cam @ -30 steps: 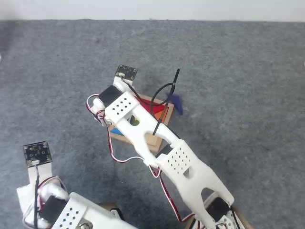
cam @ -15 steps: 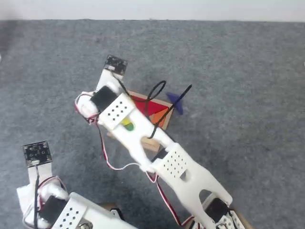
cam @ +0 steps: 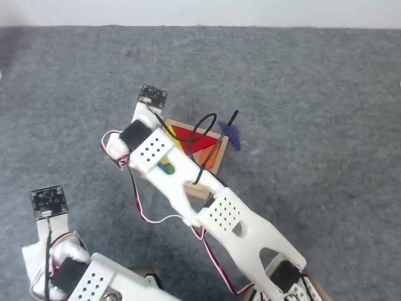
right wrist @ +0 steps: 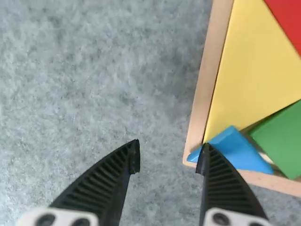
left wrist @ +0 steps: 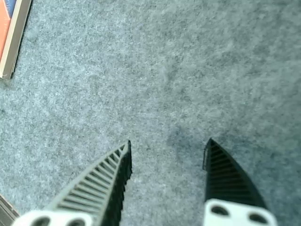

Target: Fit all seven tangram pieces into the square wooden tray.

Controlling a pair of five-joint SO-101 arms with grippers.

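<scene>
The square wooden tray (cam: 202, 183) lies mid-table under my right arm (cam: 156, 150). It holds red (cam: 188, 134), orange (cam: 207, 154) and yellow (right wrist: 249, 80) pieces, plus a green one (right wrist: 282, 141). A blue piece (right wrist: 233, 148) lies tilted across the tray's corner rim (right wrist: 195, 141). A purple piece (cam: 230, 135) rests on the carpet just outside the tray's right side. My right gripper (right wrist: 169, 147) is open low over the carpet at that corner, with one fingertip (right wrist: 205, 155) against the blue piece. My left gripper (left wrist: 167, 146) is open over bare carpet, holding nothing.
Grey carpet covers the whole table. My left arm's wrist (cam: 75, 276) sits at the bottom left, well away from the tray. A tray edge (left wrist: 13, 44) appears in a corner of the left wrist view. A black cable (cam: 210, 141) loops over the tray.
My right arm's wrist swung left off the tray's middle, uncovering more of the red, orange and yellow pieces. The purple piece and the left arm stayed put.
</scene>
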